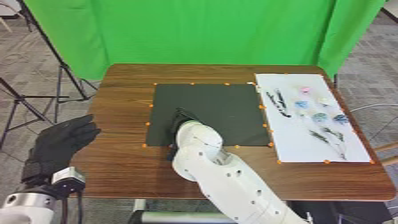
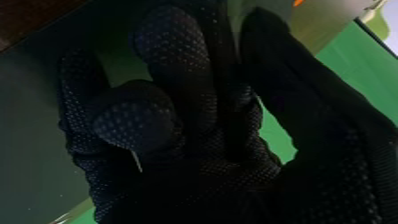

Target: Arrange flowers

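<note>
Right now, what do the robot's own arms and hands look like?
The right arm is smooth, rounded and white, with small dark spots. The left arm is white, with dark cables near its wrist. The left hand and right hand are gloved in black fabric.

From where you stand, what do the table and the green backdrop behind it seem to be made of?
The table looks like wood or wood laminate, fairly smooth, judging by its streaky brown grain. The green backdrop seems to be matte cloth, as it hangs in soft folds.

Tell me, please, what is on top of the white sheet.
On the white sheet lie a pink flower, blue flowers, leafy stems and slender dark items; the surface directly beneath them is covered from view.
</note>
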`<state>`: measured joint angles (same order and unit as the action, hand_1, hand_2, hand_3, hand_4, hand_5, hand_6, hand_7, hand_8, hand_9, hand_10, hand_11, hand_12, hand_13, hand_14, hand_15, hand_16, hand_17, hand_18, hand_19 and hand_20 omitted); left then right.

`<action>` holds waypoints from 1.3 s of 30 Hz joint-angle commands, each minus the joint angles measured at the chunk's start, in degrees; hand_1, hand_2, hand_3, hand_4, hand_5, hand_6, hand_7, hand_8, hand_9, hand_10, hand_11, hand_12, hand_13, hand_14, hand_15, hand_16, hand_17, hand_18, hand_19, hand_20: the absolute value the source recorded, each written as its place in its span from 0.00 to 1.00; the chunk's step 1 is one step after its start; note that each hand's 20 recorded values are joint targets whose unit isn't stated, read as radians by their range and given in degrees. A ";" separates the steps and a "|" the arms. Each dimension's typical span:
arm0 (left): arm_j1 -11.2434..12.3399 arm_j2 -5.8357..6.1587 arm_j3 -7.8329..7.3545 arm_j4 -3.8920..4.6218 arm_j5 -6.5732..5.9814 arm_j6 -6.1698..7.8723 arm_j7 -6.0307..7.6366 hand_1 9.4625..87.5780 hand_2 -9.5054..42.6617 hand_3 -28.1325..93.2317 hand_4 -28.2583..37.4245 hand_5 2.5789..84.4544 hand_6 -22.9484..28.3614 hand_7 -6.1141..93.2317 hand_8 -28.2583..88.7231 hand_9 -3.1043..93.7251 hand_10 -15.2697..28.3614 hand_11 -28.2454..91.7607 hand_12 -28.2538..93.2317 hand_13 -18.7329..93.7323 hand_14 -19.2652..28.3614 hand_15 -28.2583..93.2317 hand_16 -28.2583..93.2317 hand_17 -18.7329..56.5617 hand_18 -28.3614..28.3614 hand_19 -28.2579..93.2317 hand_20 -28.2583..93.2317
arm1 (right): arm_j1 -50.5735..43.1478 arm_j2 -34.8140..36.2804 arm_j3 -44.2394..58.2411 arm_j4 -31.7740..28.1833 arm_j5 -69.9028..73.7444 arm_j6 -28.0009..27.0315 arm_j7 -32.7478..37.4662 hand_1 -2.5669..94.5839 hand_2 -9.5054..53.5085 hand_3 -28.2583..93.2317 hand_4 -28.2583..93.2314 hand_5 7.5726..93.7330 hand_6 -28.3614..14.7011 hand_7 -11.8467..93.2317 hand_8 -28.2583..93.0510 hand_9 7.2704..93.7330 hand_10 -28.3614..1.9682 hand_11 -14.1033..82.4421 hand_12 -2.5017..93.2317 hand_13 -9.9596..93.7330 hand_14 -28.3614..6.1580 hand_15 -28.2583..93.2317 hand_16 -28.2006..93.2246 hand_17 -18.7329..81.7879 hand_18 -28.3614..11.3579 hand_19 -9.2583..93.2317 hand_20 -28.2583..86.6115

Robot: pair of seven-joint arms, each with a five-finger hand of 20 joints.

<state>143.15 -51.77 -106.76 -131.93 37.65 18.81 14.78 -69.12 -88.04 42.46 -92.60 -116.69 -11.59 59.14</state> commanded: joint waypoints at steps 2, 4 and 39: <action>0.51 0.26 -0.14 0.10 0.14 -0.48 -0.41 0.24 0.34 0.89 0.18 0.59 0.76 0.21 0.16 0.45 0.87 0.57 0.30 0.41 0.98 0.73 0.12 0.11 0.88 0.74 0.32 | -0.59 -0.05 -0.41 -0.04 -1.16 -0.45 1.70 0.41 0.08 0.86 0.04 0.87 0.53 0.43 0.24 0.91 0.40 0.58 0.27 0.89 0.54 0.82 0.44 0.60 0.08 1.00 0.18; 1.35 0.10 -0.38 -0.12 -0.10 -0.12 -0.09 0.24 0.34 0.89 0.18 0.59 0.76 0.21 0.16 0.45 0.87 0.56 0.30 0.41 0.98 0.73 0.12 0.11 0.88 0.74 0.32 | -0.67 0.16 -0.50 -0.15 -1.36 -0.38 1.53 0.41 0.08 0.86 0.04 0.87 0.53 0.43 0.23 0.91 0.40 0.58 0.27 0.89 0.54 0.82 0.43 0.61 0.08 1.00 0.18; 12.40 -0.43 -2.01 -2.88 1.84 4.57 4.78 0.24 0.32 0.88 0.17 0.58 0.76 0.21 0.16 0.45 0.87 0.56 0.30 0.41 0.98 0.73 0.12 0.11 0.88 0.73 0.32 | -21.47 45.92 21.60 -27.99 -4.91 9.31 -11.59 0.38 0.13 0.86 0.06 0.72 0.45 0.38 0.16 0.74 0.23 0.49 0.22 0.77 0.38 0.83 0.40 0.53 0.04 0.99 0.10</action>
<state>155.45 -52.06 -109.02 -134.91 38.51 24.96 20.99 -74.34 -50.96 54.50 -121.06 -118.55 -6.91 44.92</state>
